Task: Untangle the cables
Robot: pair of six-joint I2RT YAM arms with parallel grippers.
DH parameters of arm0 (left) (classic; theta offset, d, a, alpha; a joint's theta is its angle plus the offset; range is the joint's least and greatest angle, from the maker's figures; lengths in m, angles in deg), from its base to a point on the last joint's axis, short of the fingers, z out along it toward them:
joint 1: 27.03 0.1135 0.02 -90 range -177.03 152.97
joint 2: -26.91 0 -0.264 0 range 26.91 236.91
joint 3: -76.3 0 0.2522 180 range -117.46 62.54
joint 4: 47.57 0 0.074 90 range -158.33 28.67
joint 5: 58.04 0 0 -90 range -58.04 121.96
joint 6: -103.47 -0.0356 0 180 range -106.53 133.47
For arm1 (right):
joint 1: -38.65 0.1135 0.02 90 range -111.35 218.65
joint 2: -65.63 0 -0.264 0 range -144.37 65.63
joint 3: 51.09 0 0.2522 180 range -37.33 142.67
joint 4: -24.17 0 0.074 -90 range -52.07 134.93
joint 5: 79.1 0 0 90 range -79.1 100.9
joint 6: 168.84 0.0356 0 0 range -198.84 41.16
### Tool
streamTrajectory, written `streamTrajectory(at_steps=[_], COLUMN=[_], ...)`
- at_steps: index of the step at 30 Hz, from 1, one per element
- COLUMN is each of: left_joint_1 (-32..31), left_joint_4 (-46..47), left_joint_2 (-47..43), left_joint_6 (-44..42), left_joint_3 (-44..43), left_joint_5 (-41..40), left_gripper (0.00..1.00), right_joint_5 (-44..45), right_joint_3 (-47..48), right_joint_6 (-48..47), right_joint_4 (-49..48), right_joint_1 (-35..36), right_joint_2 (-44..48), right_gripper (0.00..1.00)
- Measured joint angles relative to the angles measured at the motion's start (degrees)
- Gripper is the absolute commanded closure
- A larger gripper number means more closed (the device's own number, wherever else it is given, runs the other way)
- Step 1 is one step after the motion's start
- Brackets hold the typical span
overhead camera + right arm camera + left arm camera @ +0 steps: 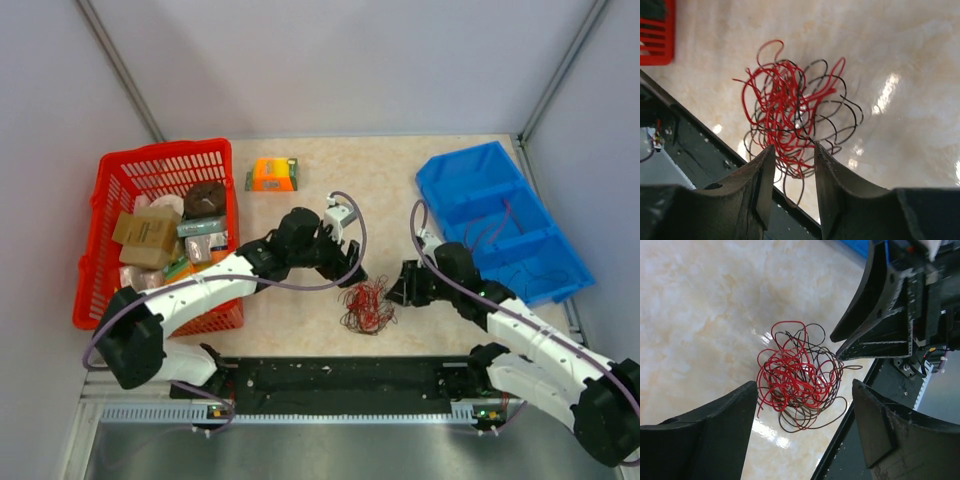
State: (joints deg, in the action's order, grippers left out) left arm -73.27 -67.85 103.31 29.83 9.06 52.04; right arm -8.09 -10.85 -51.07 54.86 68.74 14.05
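At the far left of the table point(400, 165) we see a red basket point(165, 152) packed with boxes. Next, our left tool point(804, 384) hangs over the cables point(797, 377), jaws spread wide to either side of them. These red and black wires lie in one tangled heap near the table's front edge, between both tools. Our right tool point(793, 146) is only narrowly parted, with loose strands in the gap. Farthest right sits a blue bin point(470, 195).

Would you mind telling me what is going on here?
The robot is working on a tangled bundle of thin red and black cables lying on the table. The left gripper hangs over it with jaws wide open; the right gripper has jaws narrowly apart at the bundle's edge.
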Motion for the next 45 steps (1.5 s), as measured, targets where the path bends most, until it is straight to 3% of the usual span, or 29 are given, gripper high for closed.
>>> streamTrajectory(at_steps=[5,8,12,19,22,27,30,34,40,45], left_joint_1=[0.02,0.02,0.00,0.00,-0.11,-0.42,-0.50,-0.50,1.66,8.28], left_joint_4=[0.02,-2.03,-3.13,0.72,2.71,3.56,2.75,-0.98,-8.20,-10.27], left_joint_2=[5.77,11.61,14.78,15.21,16.85,20.13,20.72,20.68,17.07,9.53], left_joint_6=[2.56,4.24,6.16,11.04,13.05,14.97,15.23,14.88,13.25,12.20], left_joint_3=[-0.31,-3.13,-4.55,-2.10,-0.87,-0.83,-1.01,-2.08,-2.38,-0.11], left_joint_5=[2.16,3.04,2.93,3.06,3.15,2.80,1.40,-2.71,-10.40,-13.51], left_gripper=[0.30,0.20,0.19,0.28,0.30,0.48,0.68,0.92,0.94,0.97], right_joint_5=[-0.31,0.59,1.27,1.25,0.87,-0.33,-0.61,0.85,10.47,19.76], right_joint_3=[-0.98,-0.98,-0.98,-2.91,-4.07,-4.20,-2.78,4.57,25.49,42.42], right_joint_6=[1.18,1.07,0.83,1.44,2.40,5.33,7.15,8.66,8.81,7.15], right_joint_4=[-5.73,-8.31,-11.15,-14.16,-14.69,-14.49,-11.52,-4.76,6.93,12.63], right_joint_1=[0.59,0.63,0.66,0.68,0.68,0.68,0.68,0.79,0.90,0.90], right_joint_2=[0.68,-0.50,-4.87,-8.15,-6.47,-0.50,4.24,11.21,17.00,19.85], right_gripper=[0.70,0.73,0.78,1.00,1.00,1.00,1.00,1.00,1.00,1.00])
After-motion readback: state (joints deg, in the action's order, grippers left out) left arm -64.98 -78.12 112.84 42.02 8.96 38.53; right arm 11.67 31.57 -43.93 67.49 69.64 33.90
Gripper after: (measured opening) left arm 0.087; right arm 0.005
